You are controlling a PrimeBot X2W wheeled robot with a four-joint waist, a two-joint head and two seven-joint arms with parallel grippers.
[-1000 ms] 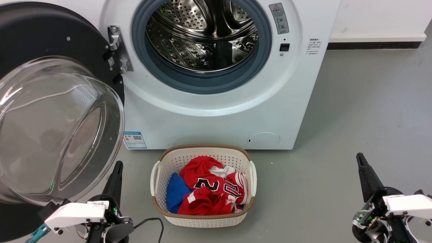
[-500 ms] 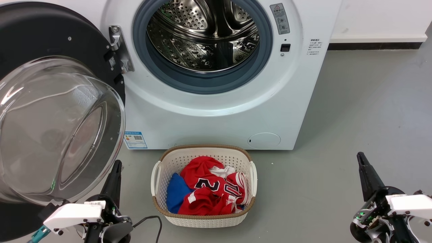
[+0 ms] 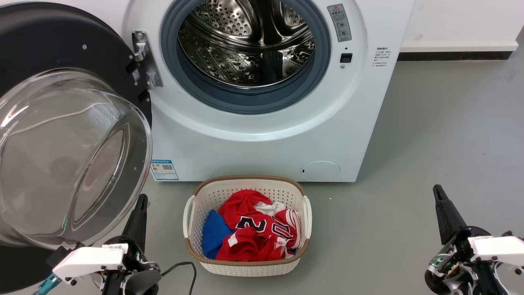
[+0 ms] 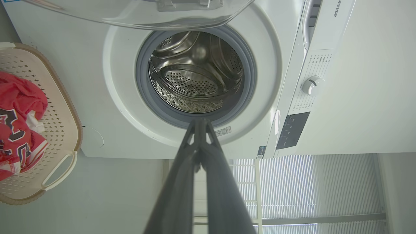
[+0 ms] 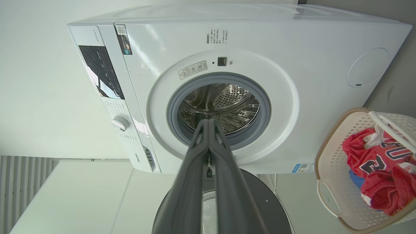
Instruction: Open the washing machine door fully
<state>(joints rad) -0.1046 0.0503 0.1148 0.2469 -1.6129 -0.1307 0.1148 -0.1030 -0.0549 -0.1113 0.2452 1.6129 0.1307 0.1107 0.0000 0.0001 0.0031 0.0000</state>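
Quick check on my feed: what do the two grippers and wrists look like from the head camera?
Both the left gripper and right gripper have long, dark, tapering fingers on round black bases with small green lights. Each wrist carries a white angular casing. The left also has a teal connector and a looping black cable.
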